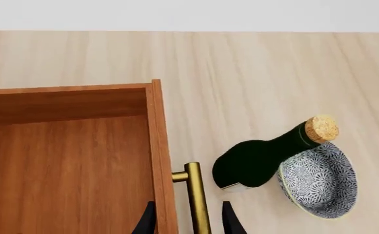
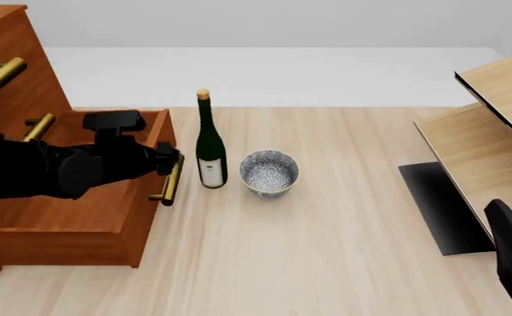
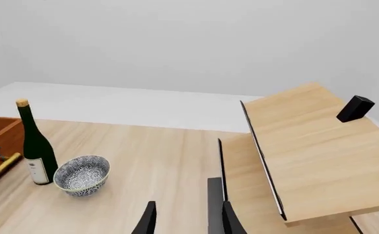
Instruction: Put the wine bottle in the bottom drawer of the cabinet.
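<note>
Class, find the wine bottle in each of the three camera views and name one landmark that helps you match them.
Left wrist view: the wine bottle is seen from above, cork pointing toward the camera, just past the drawer's brass handle.
Front view: the wine bottle stands upright between the open bottom drawer and the bowl.
Right wrist view: it stands upright at the far side.
Shared landmark: the speckled bowl right next to it.

the left end effector [image 1: 189, 222] straddles the brass handle [image 1: 198, 200] of the open bottom drawer [image 1: 72, 161]; the wine bottle [image 1: 261, 158] stands just beside the bowl [image 1: 319, 179] on the worktop [image 1: 241, 78].
</note>
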